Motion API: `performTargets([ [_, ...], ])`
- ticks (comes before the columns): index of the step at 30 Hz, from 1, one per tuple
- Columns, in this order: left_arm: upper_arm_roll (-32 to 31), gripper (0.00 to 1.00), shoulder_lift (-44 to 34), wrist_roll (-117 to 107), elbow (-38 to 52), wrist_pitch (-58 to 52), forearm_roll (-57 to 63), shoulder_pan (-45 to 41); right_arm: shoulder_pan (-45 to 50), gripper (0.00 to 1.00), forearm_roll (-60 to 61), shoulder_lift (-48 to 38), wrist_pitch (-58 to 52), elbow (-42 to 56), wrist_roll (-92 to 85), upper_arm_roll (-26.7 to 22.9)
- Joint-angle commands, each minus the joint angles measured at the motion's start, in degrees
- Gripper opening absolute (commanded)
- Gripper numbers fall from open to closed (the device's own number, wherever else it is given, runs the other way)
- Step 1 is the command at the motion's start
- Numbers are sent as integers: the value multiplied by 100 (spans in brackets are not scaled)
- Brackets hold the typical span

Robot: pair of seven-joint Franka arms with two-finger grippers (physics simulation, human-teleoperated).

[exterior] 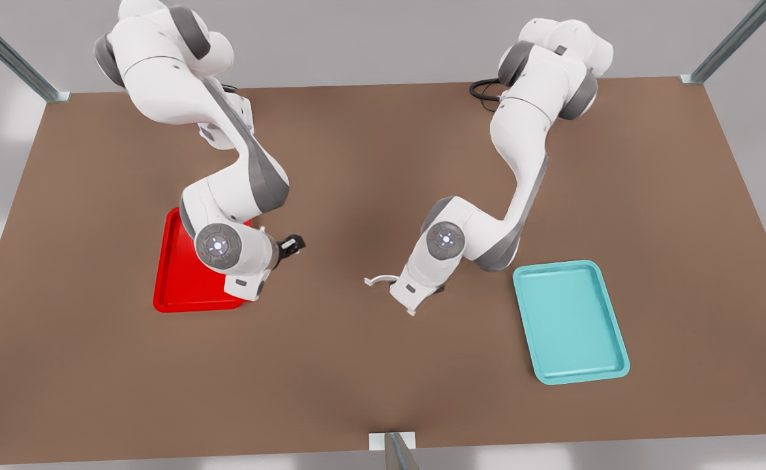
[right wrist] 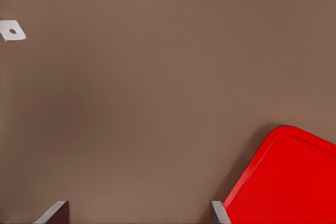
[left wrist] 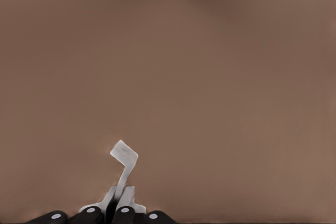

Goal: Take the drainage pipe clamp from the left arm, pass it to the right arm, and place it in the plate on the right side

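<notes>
The small white drainage pipe clamp [exterior: 375,281] hangs low over the brown table near its middle, and my left gripper [left wrist: 119,205] is shut on it. One flat tab of the clamp [left wrist: 124,154] sticks out past the fingers. That arm is the one on the front view's right. The red plate [exterior: 177,287] lies on the front view's left, partly under my right arm. My right gripper [exterior: 291,246] is open with nothing in it, beside the plate's edge [right wrist: 294,182] and apart from the clamp. A tab of the clamp [right wrist: 11,30] shows far off in the right wrist view.
A teal tray [exterior: 569,320] of like shape lies on the front view's right. Metal frame posts stand at the table's back corners, and another post [exterior: 393,447] stands at the middle of its front edge. Bare brown table lies between the two grippers.
</notes>
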Motion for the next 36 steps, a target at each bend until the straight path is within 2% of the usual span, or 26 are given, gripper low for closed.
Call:
performTargets([
  [1,12,21,140,-3387,257,-376,-9,-221,31,100,217,206,886,1,-3037,220],
  [3,65,21,377,-3677,565,-385,-9,-388,48,100,305,373,1378,-60,-4584,317],
  [5,250,21,518,-3870,767,-376,-9,-590,119,100,305,364,1545,-96,-5270,432],
  [9,232,21,562,-3827,802,-376,-27,-660,119,100,437,373,1932,-289,-6965,660],
  [11,223,21,527,-2669,802,-762,-132,-660,145,100,445,373,2212,-473,-7537,704],
  [17,232,21,544,-2648,802,-719,-264,-625,206,100,428,390,2775,-772,-7626,695],
  [36,232,21,536,-2921,811,-596,-273,-616,321,100,375,812,3285,-772,-7547,669],
])
